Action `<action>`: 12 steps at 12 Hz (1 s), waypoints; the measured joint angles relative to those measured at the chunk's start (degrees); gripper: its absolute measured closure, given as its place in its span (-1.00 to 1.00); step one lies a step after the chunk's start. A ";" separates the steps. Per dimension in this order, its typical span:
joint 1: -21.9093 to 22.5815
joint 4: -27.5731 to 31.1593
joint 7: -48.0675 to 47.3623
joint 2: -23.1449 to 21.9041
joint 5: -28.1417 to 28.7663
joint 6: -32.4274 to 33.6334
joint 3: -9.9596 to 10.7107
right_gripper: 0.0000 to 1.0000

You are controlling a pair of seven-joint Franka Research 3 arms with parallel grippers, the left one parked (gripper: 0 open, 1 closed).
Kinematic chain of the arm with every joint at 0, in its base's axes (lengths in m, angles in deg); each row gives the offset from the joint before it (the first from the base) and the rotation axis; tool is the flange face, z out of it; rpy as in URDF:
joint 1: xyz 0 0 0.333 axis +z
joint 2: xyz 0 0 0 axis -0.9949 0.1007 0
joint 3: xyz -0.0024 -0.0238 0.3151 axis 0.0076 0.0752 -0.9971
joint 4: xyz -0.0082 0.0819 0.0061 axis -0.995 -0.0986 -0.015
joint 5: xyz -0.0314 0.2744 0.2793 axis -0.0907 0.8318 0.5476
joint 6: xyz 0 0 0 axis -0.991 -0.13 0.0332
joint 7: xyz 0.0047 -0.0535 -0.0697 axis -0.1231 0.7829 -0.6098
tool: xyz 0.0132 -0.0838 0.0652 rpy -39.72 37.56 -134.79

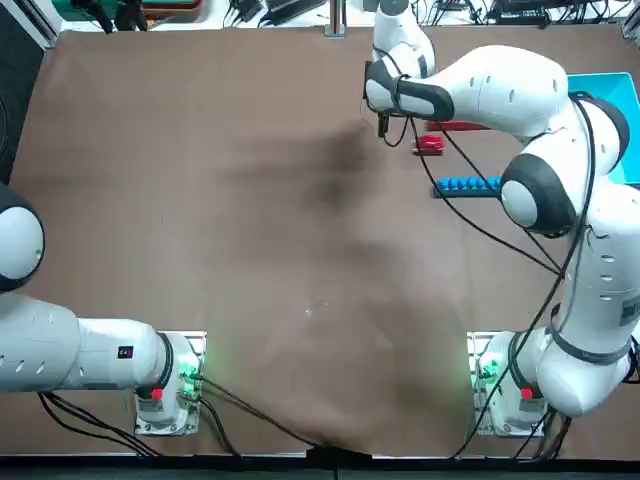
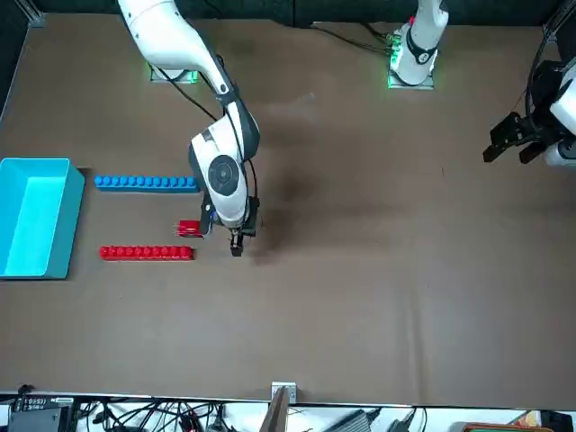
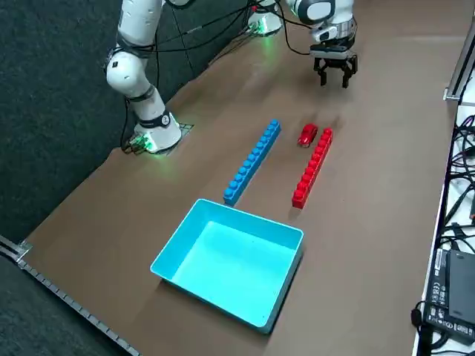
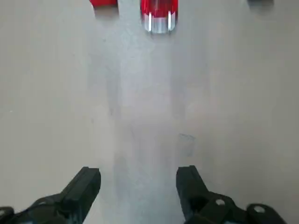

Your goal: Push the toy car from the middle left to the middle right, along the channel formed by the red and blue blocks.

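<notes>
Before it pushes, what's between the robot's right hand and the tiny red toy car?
Just bare brown tabletop, as the right wrist view shows.

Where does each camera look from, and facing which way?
Top: overhead, facing down; both arms show.
Front: across the table, facing the robot; both arms show.
Right side: raised at the robot's right, facing diagonally down; the right arm's open jaws show.
Right wrist: on the right arm, facing past its jaws to the toy car.
Front and right side share the light-blue box.
</notes>
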 joint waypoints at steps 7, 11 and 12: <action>-1.38 -0.38 0.04 -1.34 -0.05 0.47 0.15 -1.00; -4.36 -0.78 6.46 -3.75 -0.23 4.72 0.28 -1.00; -5.36 -0.83 9.80 -4.57 -0.23 6.37 0.31 -1.00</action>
